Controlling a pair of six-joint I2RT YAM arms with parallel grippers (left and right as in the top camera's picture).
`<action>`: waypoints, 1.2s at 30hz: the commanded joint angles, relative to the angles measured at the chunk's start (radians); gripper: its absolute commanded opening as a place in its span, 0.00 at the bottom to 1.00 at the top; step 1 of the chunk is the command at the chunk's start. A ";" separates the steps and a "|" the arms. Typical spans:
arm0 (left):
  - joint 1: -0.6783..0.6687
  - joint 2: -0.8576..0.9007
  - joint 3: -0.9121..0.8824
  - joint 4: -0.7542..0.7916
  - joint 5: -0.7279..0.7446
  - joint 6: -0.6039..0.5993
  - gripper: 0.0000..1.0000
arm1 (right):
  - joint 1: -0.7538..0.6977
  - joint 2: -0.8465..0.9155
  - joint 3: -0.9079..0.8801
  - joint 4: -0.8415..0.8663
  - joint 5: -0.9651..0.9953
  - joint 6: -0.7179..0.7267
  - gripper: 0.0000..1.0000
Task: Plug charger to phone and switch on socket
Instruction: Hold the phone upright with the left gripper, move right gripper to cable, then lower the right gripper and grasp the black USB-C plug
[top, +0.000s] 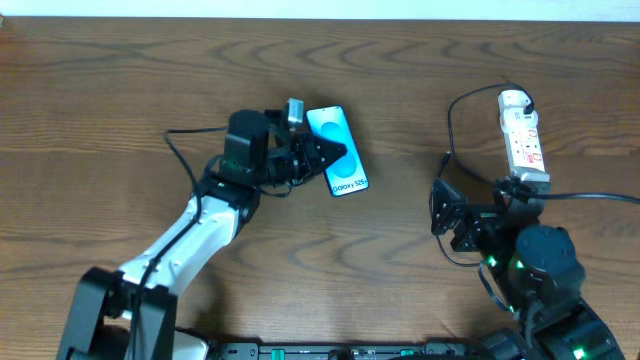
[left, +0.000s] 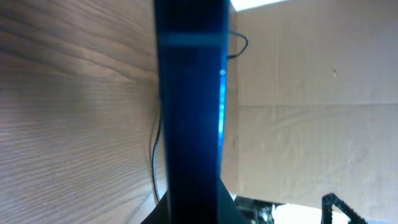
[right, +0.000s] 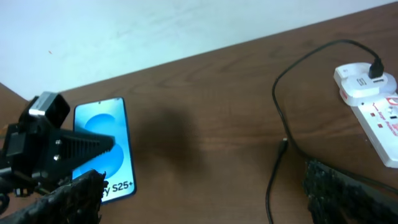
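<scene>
Blue phone (top: 328, 125) pinched at its long edge by left hand (top: 333, 156); right hand (top: 478, 197) spread.

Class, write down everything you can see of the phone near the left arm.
The phone is a slim rectangle with rounded corners, a blue-teal screen facing up and a dark edge. A white strip near one end reads Galaxy S25. It sits slanted over the wooden table, near the centre. The left gripper is shut on its middle, crossing the screen.
</scene>
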 joint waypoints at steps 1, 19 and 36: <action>-0.002 0.029 0.029 -0.009 0.093 0.067 0.07 | -0.005 0.058 -0.004 -0.002 0.053 -0.015 0.99; -0.001 0.034 0.028 -0.064 0.156 0.110 0.07 | -0.153 0.825 0.435 -0.351 0.056 0.210 0.79; -0.001 0.034 0.028 -0.064 0.232 0.109 0.07 | -0.198 1.279 0.579 -0.369 -0.032 0.210 0.50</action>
